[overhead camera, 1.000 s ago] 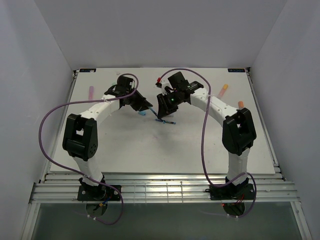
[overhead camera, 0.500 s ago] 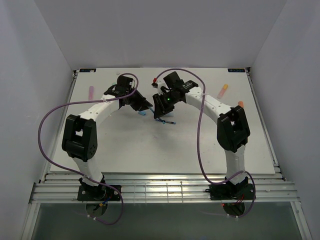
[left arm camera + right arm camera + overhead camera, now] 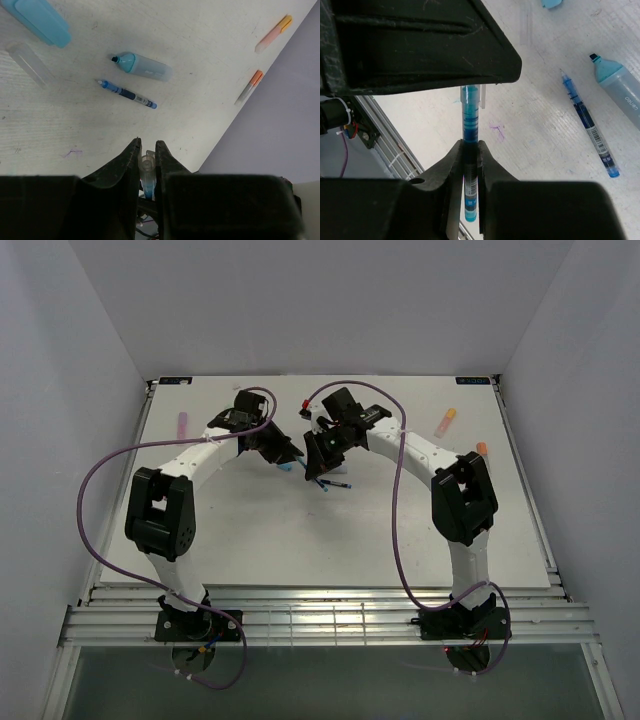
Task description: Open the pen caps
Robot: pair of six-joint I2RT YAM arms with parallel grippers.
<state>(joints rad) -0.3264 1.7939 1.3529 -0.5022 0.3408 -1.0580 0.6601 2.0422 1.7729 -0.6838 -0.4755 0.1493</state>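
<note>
A thin blue pen [image 3: 470, 120] hangs in the air between both grippers, above the table's middle. My left gripper [image 3: 148, 149] is shut on its clear pen cap [image 3: 146, 162], seen end-on between the fingers. My right gripper [image 3: 470, 146] is shut on the pen's barrel, just below the cap's clip [image 3: 482, 97]. From above, the left gripper [image 3: 285, 452] and the right gripper [image 3: 318, 455] stand tip to tip. On the table lie an uncapped thin blue pen [image 3: 127, 94], an uncapped light blue highlighter [image 3: 142, 66], a light blue cap [image 3: 37, 20] and a clear cap [image 3: 27, 62].
A pink highlighter [image 3: 183, 423] lies at the far left of the white table [image 3: 250, 530]. A pink-and-orange highlighter [image 3: 445, 421] and an orange-capped one [image 3: 481, 449] lie at the far right. White walls close in the table on three sides.
The right gripper has moved left to meet the left gripper and has shut on the pen's barrel. The left arm has held still with the pen.
</note>
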